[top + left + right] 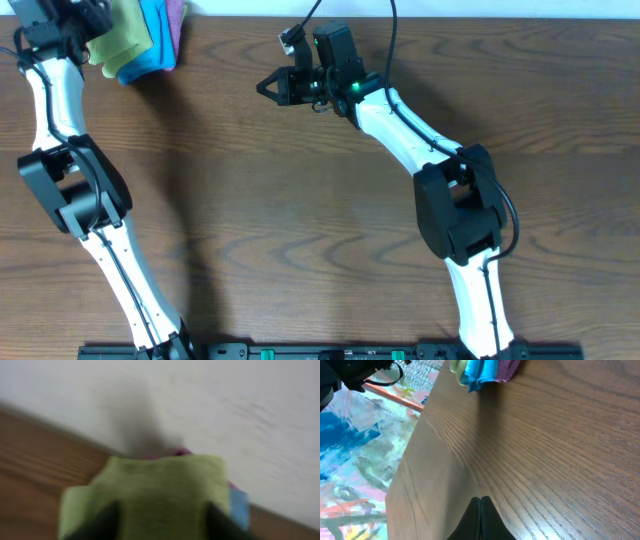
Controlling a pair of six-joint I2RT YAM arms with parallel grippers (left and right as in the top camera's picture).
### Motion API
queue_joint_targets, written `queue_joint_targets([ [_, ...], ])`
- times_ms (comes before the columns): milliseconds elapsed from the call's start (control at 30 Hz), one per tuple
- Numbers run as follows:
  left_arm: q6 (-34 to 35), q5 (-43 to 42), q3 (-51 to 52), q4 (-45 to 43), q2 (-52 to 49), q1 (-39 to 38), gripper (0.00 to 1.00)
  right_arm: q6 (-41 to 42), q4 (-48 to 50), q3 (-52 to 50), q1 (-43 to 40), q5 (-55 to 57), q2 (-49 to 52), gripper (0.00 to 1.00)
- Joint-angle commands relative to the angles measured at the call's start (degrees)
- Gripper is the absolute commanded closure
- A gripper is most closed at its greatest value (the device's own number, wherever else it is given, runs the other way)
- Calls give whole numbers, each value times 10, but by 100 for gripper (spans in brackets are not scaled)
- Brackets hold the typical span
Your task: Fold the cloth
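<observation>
The cloth (160, 485) is straddled by the half-open left gripper (162, 520) (whether it has hold cannot be told); the right gripper (480, 505) is closed, empty, well apart from the cloth.

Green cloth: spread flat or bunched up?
Bunched. The green cloth sits in a lump atop the blue cloth and pink cloth at the table's far corner; the left gripper straddles it, whether with hold of it or not cannot be told.

Cloth (120, 42): was lime-green, plain. Blue cloth (155, 45): was bright blue. Pink cloth (180, 20): was magenta-pink. Bench (300, 200): was dark brown with wavy wood grain. Arms (400, 125): were white with black joints. Floor covering (355, 460): was splashed blue, pink, grey, orange.
</observation>
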State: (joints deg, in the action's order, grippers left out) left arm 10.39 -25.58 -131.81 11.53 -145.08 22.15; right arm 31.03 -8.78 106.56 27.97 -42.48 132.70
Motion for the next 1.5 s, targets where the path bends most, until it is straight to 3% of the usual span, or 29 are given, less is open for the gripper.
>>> queue_joint_targets([
  [0, 40, -68, -15, 7, 17, -5, 94, 3, -1, 19, -6, -25, -7, 99],
  [100, 35, -73, -15, 45, 39, -5, 94, 2, -27, 34, -20, -47, -13, 99],
  [233, -35, -47, -15, 140, 101, -5, 94, -49, -144, 75, -48, -39, -35, 96],
  [300, -69, -21, -15, 202, 137, -8, 94, -90, -243, 102, -62, 8, -53, 82],
  [367, -81, -7, -15, 253, 171, -9, 94, -130, -345, 130, -73, 75, -73, 76],
  [433, -86, -8, -15, 297, 206, -9, 94, -162, -434, 152, -85, 141, -102, 62],
  [667, -105, 0, -15, 452, 306, -24, 94, -209, -570, 158, -103, 283, -228, 20],
  [800, -120, 55, -15, 542, 366, -62, 94, -234, -667, 157, -103, 367, -293, 5],
  [967, -119, 112, -14, 608, 486, -152, 94, -260, -772, 146, -103, 409, -407, 1],
  [1033, -116, 173, -14, 643, 540, -204, 94, -260, -777, 121, -103, 432, -493, 1],
  [1133, -115, 177, -14, 666, 597, -256, 94, -270, -771, 75, -103, 440, -596, 1],
  [1300, -108, 226, 9, 718, 690, -343, 94, -280, -727, -90, -103, 440, -793, 1],
  [1467, -100, 277, 136, 702, 808, -383, 94, -279, -694, -242, -103, 439, -932, 1],
])
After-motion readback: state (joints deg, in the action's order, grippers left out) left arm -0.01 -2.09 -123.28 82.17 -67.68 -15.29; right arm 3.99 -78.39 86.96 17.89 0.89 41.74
